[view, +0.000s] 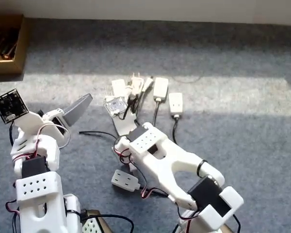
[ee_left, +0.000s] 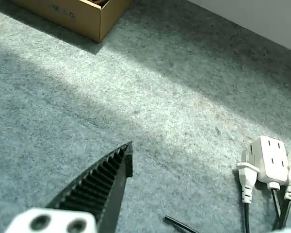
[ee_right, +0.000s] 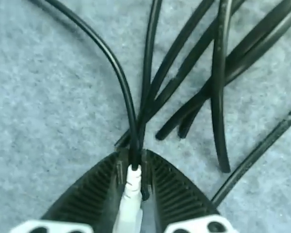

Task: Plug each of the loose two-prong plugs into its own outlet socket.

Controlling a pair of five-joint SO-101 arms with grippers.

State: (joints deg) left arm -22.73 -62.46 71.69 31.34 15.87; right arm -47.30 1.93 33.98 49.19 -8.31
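My right gripper (ee_right: 134, 162) is shut on a white two-prong plug (ee_right: 131, 194), whose black cable (ee_right: 117, 73) runs out between the tips over the grey carpet. From above, this gripper (view: 117, 112) sits just in front of a cluster of white outlet sockets (view: 160, 88) and plugs (view: 136, 85). My left gripper (view: 78, 108) hovers to the left of that cluster, open and holding nothing. One of its ribbed fingers (ee_left: 99, 187) shows in the left wrist view. Beyond it lie a white outlet block (ee_left: 269, 158) and a loose white plug (ee_left: 247, 174).
Several black cables (ee_right: 218, 73) cross the carpet ahead of the right gripper. A further white outlet (view: 125, 180) lies under the right arm. A cardboard box (view: 7, 43) stands at the far left, and open carpet stretches to the right.
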